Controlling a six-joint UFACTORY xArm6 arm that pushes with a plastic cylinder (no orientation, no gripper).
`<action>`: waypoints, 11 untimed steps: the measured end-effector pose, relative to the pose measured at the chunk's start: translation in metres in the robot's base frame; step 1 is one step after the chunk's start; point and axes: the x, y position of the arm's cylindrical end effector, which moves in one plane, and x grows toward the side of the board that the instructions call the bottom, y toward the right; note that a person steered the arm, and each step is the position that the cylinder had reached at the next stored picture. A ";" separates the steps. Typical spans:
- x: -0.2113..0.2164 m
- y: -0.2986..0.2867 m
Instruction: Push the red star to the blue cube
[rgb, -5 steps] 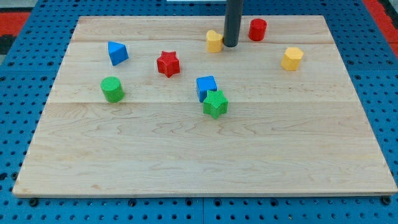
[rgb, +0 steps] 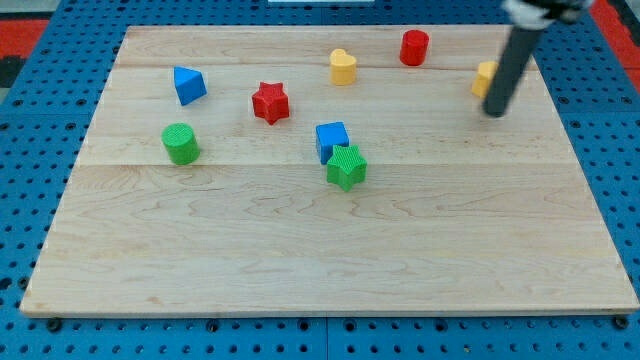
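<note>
Tool only a bare rod, with no jaws to part or clamp; showed my tip (rgb: 492, 113) toward 2 o'clock on the bench (rgb: 300, 250), just beside a half-hidden yellow block (rgb: 483, 75). Judged the push not yet begun: found the red star (rgb: 270, 102) near the blue cube (rgb: 331, 138) but not touching it, with the cube at its 4 o'clock. Placed the star well apart from my tip, at about 9 o'clock. Left to do: reach the star's 10 o'clock side, then shove.

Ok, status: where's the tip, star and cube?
My tip at view's right, against a yellow block, far from the red star. Blue cube touches green star. Path star-to-cube open.
</note>
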 end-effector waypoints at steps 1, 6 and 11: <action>-0.014 -0.108; -0.007 -0.204; -0.002 -0.091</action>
